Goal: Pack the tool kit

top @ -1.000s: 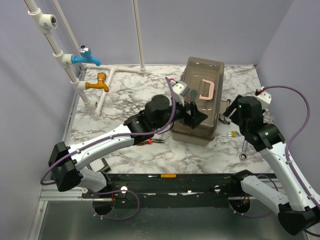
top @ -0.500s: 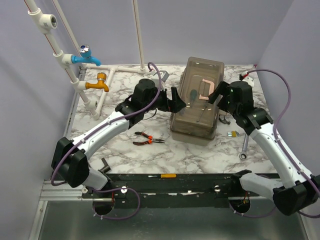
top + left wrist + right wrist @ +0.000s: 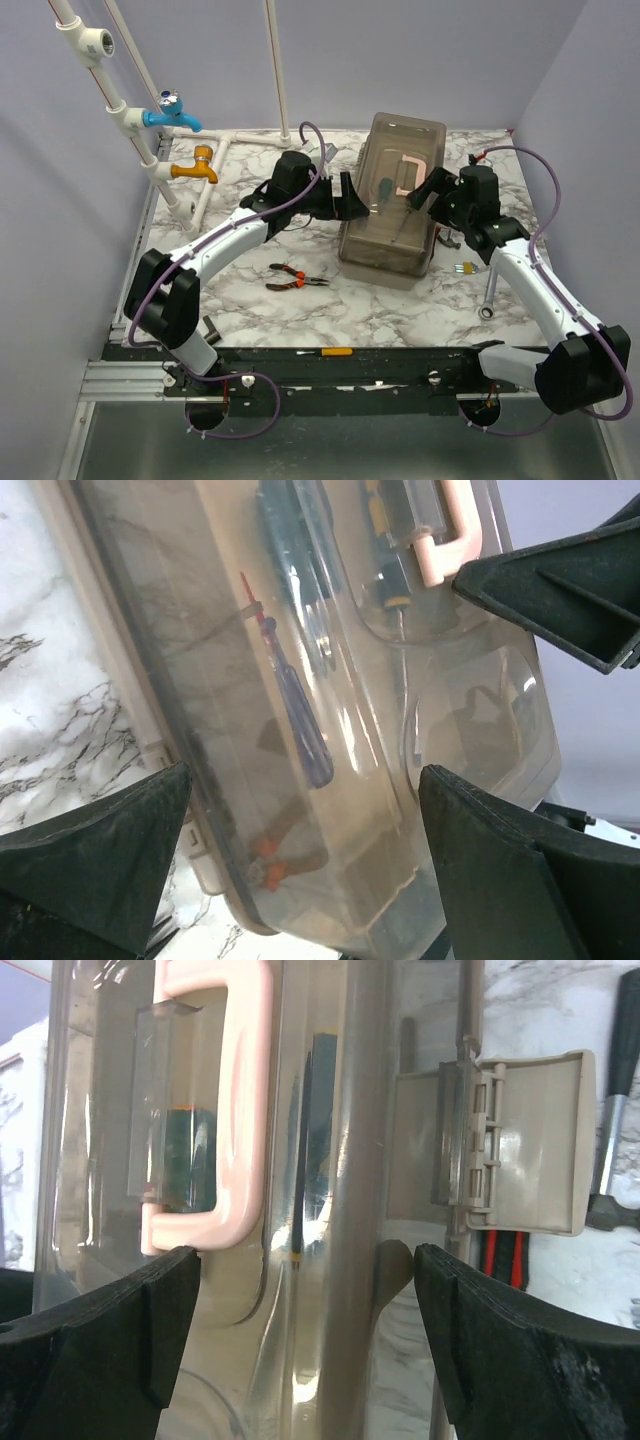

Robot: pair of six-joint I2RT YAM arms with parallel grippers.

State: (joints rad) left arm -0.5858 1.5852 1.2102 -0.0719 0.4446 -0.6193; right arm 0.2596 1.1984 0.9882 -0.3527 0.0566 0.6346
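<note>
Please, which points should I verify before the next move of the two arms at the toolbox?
1. Left gripper jaws open: ok.
2. Right gripper jaws open: ok.
3. Toolbox lid down: ok.
4. Side latch fastened: not ok, it looks flipped out.
5. All tools packed: not ok; pliers and wrench lie on the table.

- Overhead view: bright, even, soft light; sharp all over, with faint shadows on the table [image 3: 400, 312].
- Left wrist: pale glare streaks on the lid [image 3: 345, 695]; left fingers [image 3: 85, 855] soft-edged.
- Right wrist: bright reflections down the lid; right fingers [image 3: 510, 1345] blurred.
</note>
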